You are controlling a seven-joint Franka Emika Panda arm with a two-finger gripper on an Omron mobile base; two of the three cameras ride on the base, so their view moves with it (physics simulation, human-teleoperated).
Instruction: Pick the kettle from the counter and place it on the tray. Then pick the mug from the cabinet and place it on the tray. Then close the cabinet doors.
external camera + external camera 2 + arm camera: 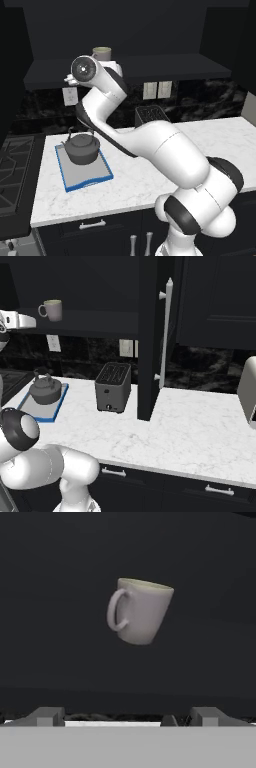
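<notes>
Hand view looks straight at the mug [141, 611], sitting alone on the dark cabinet [60, 572] shelf ahead of the gripper [128, 716], handle turned to the left. The fingers [47, 716] stand spread as wide as they go, holding nothing, well short of it. Down on the counter [150, 185], the kettle [82, 148] rests on the tray [97, 179].

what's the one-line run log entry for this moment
stage: reaching for mug | kettle: on tray | mug: on cabinet shelf, untouched | pincer: open, short of mug | doors: open
</notes>
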